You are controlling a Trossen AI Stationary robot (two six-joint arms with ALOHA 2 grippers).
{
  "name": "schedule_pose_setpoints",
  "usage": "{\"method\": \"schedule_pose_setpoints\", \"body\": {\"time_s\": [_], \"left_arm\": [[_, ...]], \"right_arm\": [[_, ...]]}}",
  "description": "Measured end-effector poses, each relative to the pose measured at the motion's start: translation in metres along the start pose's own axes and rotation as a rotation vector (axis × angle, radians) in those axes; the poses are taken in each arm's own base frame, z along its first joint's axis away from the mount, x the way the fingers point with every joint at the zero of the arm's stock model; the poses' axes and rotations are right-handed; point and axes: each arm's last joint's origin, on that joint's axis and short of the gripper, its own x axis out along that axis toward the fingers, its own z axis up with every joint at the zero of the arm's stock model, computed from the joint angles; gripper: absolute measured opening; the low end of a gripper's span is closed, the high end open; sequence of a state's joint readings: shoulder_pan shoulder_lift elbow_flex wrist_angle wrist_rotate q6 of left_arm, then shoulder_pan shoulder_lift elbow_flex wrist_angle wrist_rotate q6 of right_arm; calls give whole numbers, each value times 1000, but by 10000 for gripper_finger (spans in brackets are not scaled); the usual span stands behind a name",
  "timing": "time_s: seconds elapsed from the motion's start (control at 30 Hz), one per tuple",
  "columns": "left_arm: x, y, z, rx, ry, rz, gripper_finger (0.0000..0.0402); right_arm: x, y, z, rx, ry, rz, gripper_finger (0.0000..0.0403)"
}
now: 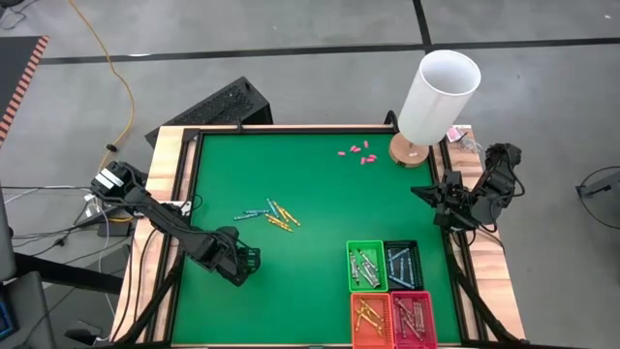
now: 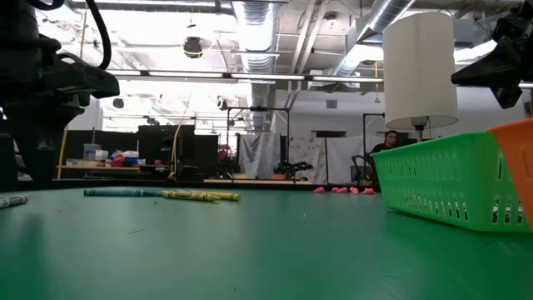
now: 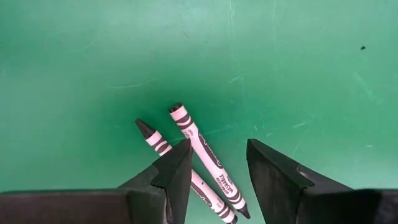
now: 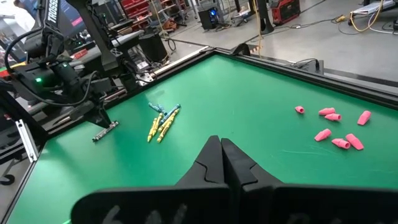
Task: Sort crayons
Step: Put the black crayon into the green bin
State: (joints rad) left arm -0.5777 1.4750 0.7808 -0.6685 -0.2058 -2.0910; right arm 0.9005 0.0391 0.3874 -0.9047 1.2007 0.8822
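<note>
Two grey-white crayons (image 3: 199,155) lie side by side flat on the green mat. My left gripper (image 3: 219,149) is open just above them, its fingers pointing down on either side of one crayon, and touches neither. It is at the table's near left in the high view (image 1: 247,260). A loose cluster of light blue and yellow-orange crayons (image 1: 271,213) lies on the mat farther from the near edge. My right gripper (image 4: 221,155) is shut and empty, raised at the table's right edge (image 1: 431,194).
Four small baskets stand at the near right: green (image 1: 366,267), dark (image 1: 402,264), orange (image 1: 370,315) and red (image 1: 412,315), each with crayons inside. Small pink pieces (image 1: 356,152) lie at the far side. A white lamp (image 1: 436,92) stands at the far right corner.
</note>
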Motion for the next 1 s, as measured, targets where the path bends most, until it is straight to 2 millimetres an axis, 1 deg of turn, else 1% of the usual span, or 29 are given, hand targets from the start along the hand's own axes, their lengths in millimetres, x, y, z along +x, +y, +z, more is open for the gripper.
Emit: {"method": "schedule_pose_setpoints", "body": {"time_s": [0.13, 0.23, 0.33, 0.57, 0.63, 0.7, 0.87, 0.9, 1.0], "left_arm": [[4, -1, -2, -8, 2, 3, 141], [16, -3, -7, 1, 24, 34, 141], [22, -7, -10, 30, 23, 30, 141], [16, -14, -6, 50, 10, 83, 137], [16, -15, -6, 60, 27, 87, 125], [16, -14, -6, 65, 25, 92, 101], [16, -14, -6, 92, 26, 92, 19], [16, -14, -6, 95, 26, 91, 11], [16, -15, -6, 98, 19, 87, 10]], "right_arm": [[0, 0, 0, 1, 0, 0, 0], [0, 0, 0, 1, 0, 0, 0], [0, 0, 0, 2, 1, 1, 0], [0, 0, 0, 1, 2, 2, 0], [0, 0, 0, 1, 2, 2, 0], [0, 0, 0, 1, 3, 2, 0], [0, 0, 0, 1, 3, 2, 0], [0, 0, 0, 1, 3, 2, 0], [0, 0, 0, 1, 3, 2, 0]]}}
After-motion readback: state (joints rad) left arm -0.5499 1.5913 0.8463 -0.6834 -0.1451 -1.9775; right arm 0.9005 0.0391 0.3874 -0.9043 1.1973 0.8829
